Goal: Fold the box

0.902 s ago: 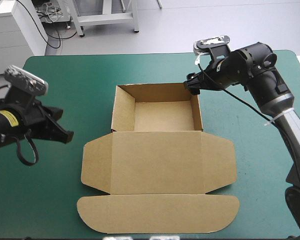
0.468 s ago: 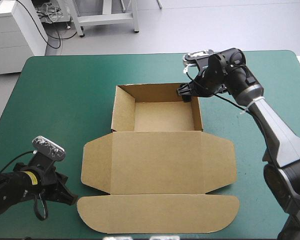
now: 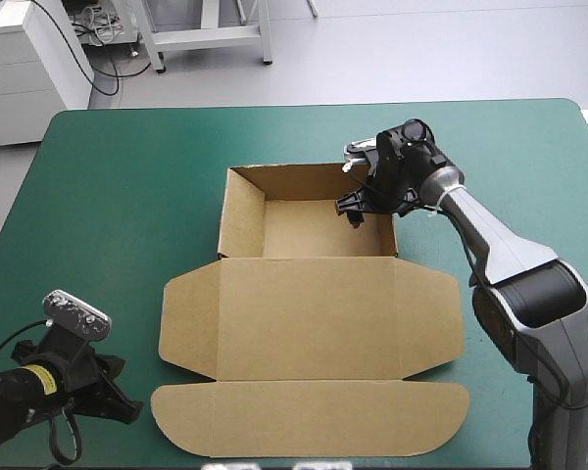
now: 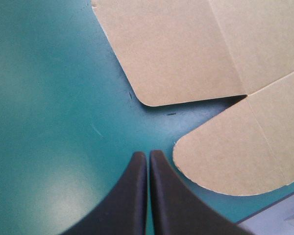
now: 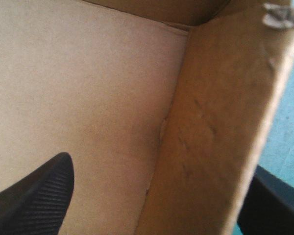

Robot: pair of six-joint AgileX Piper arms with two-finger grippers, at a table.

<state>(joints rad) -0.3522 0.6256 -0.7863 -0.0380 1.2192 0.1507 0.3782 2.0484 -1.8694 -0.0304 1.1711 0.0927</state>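
Two sets of jaws, one brown box mid-tabletop. From above: the tray half has its walls up on the far side, and the lid lies flat toward the near edge. My right jaws are at the middle of the tray's right wall. My left jaws sit low near the tabletop's near left corner, just off the front flap.

Left wrist cam: left jaws pressed together into a point over the teal-green cover, the front flap's rounded corner just beside them and the side flap ahead.

Right wrist cam: right jaws wide, straddling the tray's right wall, one side inside over the floor, one outside.
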